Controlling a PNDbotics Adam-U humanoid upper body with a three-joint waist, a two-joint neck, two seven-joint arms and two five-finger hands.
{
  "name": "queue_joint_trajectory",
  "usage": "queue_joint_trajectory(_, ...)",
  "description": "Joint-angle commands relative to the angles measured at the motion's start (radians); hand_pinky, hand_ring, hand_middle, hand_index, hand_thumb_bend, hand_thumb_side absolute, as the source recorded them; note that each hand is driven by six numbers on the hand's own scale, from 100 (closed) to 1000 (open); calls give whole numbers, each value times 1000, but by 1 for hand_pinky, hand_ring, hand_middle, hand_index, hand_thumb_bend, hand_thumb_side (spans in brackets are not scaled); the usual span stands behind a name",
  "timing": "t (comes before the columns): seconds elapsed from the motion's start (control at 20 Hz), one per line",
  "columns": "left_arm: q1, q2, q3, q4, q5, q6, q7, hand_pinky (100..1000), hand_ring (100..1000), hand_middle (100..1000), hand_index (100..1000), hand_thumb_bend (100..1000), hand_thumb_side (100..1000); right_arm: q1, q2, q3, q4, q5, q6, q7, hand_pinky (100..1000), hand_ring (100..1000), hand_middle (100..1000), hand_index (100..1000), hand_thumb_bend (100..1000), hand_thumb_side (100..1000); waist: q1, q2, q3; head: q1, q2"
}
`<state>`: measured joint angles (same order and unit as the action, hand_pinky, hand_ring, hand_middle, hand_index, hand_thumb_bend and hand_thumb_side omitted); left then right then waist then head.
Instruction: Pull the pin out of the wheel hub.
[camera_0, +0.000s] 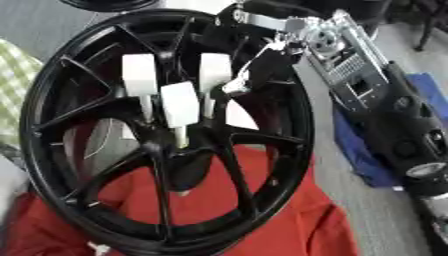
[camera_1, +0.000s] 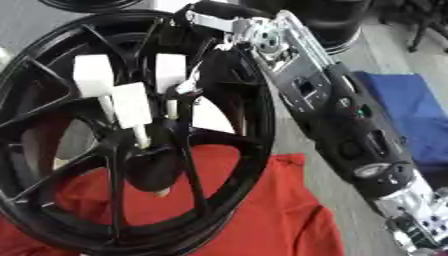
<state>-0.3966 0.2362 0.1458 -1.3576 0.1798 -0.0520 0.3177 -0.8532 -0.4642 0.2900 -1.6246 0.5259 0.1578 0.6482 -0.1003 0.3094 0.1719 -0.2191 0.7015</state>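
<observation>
A black spoked wheel (camera_0: 52, 75) stands tilted on a red cloth (camera_0: 289, 225). Three pins with white block heads stick out of its hub (camera_0: 179, 160): a left one (camera_0: 138, 75), a middle one (camera_0: 179, 102) and a right one (camera_0: 214, 70). My right arm (camera_1: 350, 125) runs from the lower right up along the rim. My right hand (camera_0: 262, 55) reaches over the top of the rim and lies right beside the right pin's head. Its bright finger shows against the black spokes. My left hand does not show.
A blue cloth (camera_1: 411, 105) lies on the grey floor under my right arm. A green checked fabric (camera_0: 13, 75) shows at the left edge. Another dark round object (camera_0: 114, 4) sits beyond the wheel's top.
</observation>
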Motion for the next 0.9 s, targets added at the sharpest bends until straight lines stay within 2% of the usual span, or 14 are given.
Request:
queue_joint_trajectory(0.05, -14, 19, -2, -22, -2, 0, -6, 608, 577, 513, 673, 158, 1000, -19, -27, -14, -6, -8, 8, -12, 661, 756, 668, 757, 570, 266, 6, -13, 0, -7, -10)
queue_joint_trajectory(0.55, -18, 15, -3, -22, -1, 2, -8, 609, 577, 513, 672, 161, 1000, -16, -26, -7, -14, -91, 34, -12, 671, 714, 542, 648, 495, 104, 4, -16, 4, -13, -6)
queue_joint_trajectory(0.9, -20, 12, -4, -19, -2, 3, -9, 610, 578, 513, 673, 163, 1000, -12, -21, -6, -12, -201, 69, -44, 654, 669, 453, 555, 473, 100, 0, -20, 8, -14, -4)
